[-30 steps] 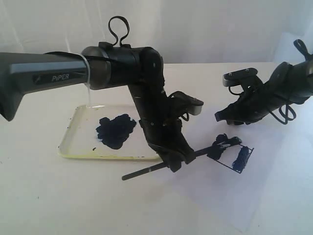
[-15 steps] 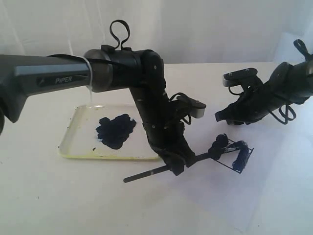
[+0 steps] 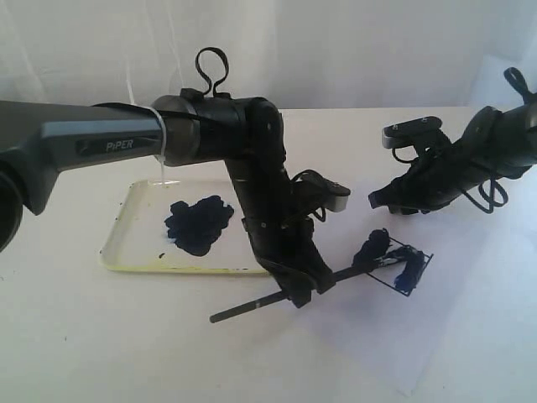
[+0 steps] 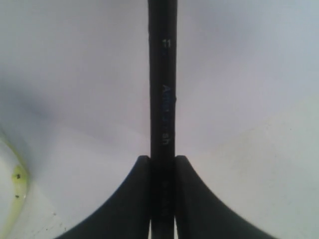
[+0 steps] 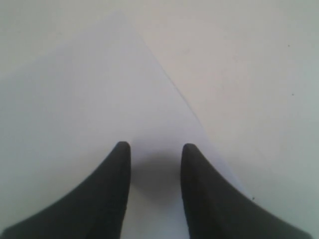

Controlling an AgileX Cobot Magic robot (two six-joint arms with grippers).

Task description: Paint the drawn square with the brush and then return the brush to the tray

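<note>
I have the left gripper [image 3: 302, 290] clamped on the brush [image 3: 252, 306] about mid-handle, and in the wrist view both jaws press flat against the black stick [image 4: 163, 99]. The brush slants low over the paper [image 3: 377, 344], its tip end reaching the square [image 3: 403, 267], which is partly smeared dark and lies on the paper toward its far edge. The tray [image 3: 138, 227] with its paint blotch [image 3: 199, 222] sits on the table [image 3: 84, 344] beside the paper's left edge, and the right gripper [image 3: 375, 201] hangs above the paper with jaws apart, holding nothing
</note>
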